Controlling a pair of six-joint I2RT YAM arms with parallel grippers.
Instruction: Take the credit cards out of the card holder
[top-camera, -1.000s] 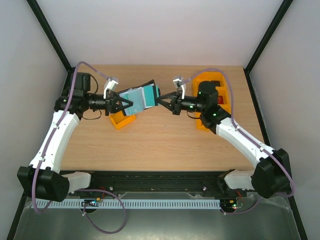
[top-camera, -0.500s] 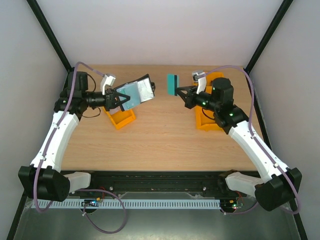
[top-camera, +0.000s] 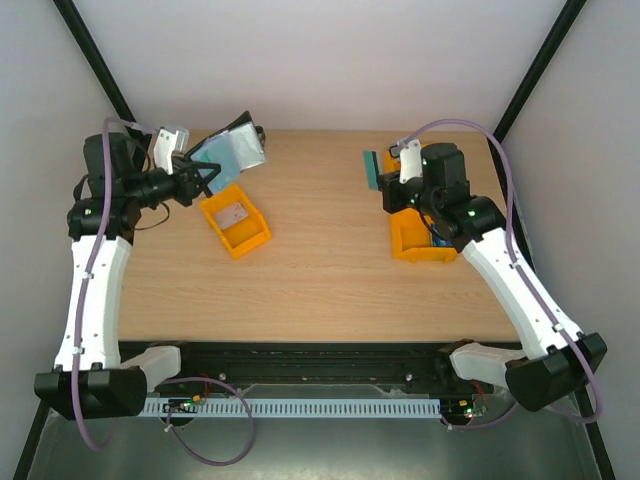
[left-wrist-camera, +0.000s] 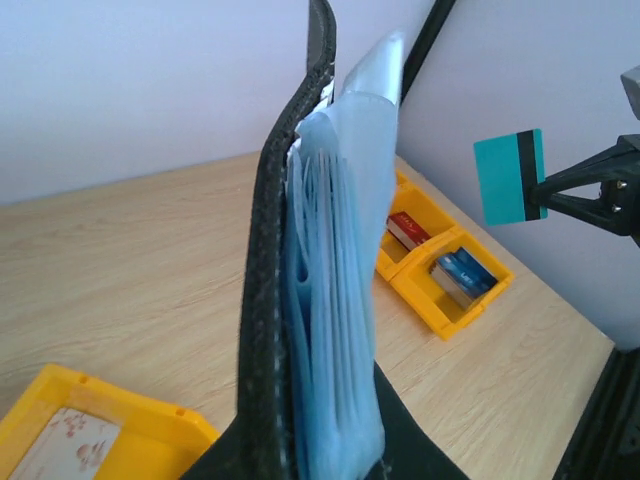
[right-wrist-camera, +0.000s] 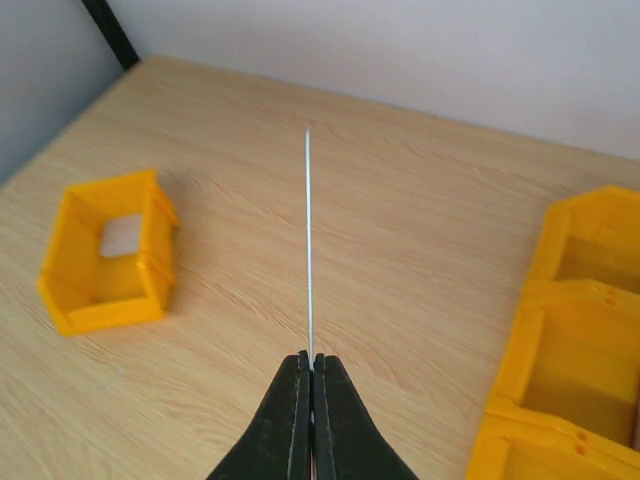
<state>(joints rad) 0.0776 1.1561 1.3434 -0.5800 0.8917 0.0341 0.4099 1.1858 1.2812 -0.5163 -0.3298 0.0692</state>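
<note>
**One card drawn; card holder raised.**
My right gripper (right-wrist-camera: 310, 362) pinches a teal credit card (top-camera: 372, 172) by one edge, aloft beside the orange tray (top-camera: 420, 246). My left gripper (top-camera: 206, 171) clamps the open card holder (top-camera: 235, 150) over the table's (top-camera: 330, 285) far left. Thin, stiff, slick: take an exposed edge. Any cards left among its pale sleeves (left-wrist-camera: 335, 300) are indiscernible.
</note>
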